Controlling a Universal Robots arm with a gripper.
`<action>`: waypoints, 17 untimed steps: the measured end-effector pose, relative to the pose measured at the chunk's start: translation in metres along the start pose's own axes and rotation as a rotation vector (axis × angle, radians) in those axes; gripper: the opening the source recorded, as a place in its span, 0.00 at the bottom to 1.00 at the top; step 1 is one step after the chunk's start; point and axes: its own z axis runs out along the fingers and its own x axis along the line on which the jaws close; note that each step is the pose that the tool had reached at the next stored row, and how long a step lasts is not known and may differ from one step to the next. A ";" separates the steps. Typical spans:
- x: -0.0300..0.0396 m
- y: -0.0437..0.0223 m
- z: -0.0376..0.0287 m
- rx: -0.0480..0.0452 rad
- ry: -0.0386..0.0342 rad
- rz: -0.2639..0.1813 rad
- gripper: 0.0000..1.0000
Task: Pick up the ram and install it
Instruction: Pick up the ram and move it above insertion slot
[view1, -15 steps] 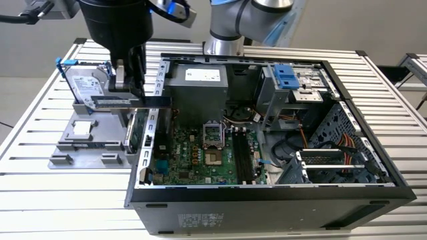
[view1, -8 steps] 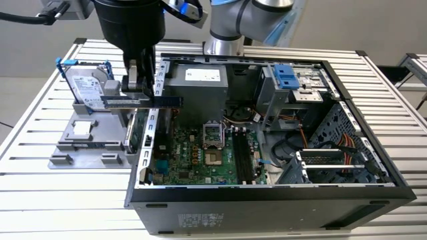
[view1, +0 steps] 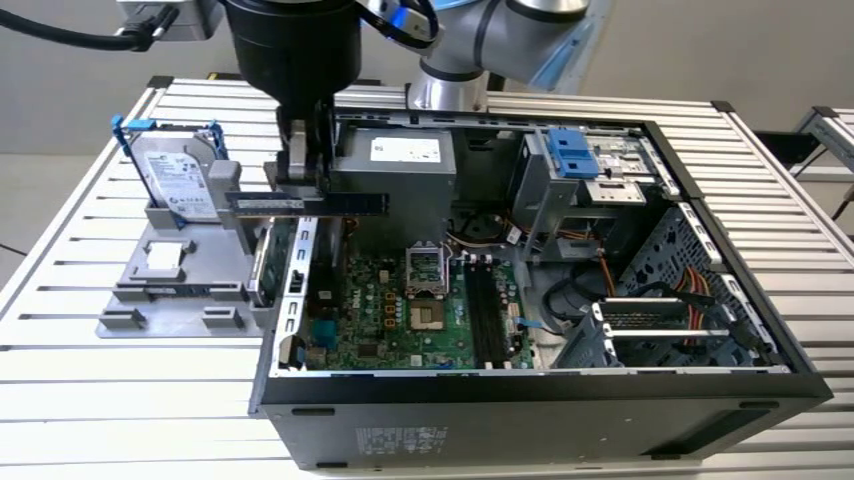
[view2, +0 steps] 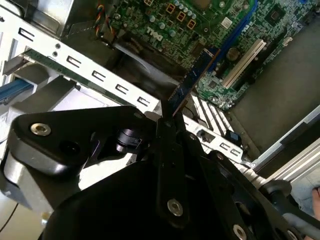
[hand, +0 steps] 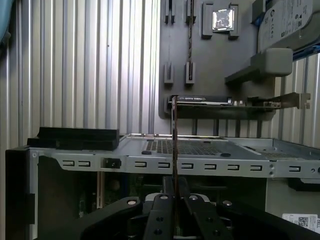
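Slatted table (view1: 134, 400) carries the open case (view1: 534, 420), motherboard (view1: 400, 320) inside; gripper (view1: 304, 185) seemingly pinches the ram (view1: 350, 203).

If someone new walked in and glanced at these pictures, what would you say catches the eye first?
Most striking is the open computer case lying on the slotted table, its green motherboard bared. At the case's edge on the exterior view's left, the gripper clamps the ram level above it, next to a silver hard drive standing in a grey fixture.
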 end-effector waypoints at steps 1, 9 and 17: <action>0.0000 -0.0024 -0.0001 -0.0001 0.0000 0.000 0.00; 0.0003 -0.0199 -0.0007 -0.0003 0.0000 0.000 0.00; 0.0005 -0.0356 -0.0012 -0.0003 -0.0001 0.000 0.00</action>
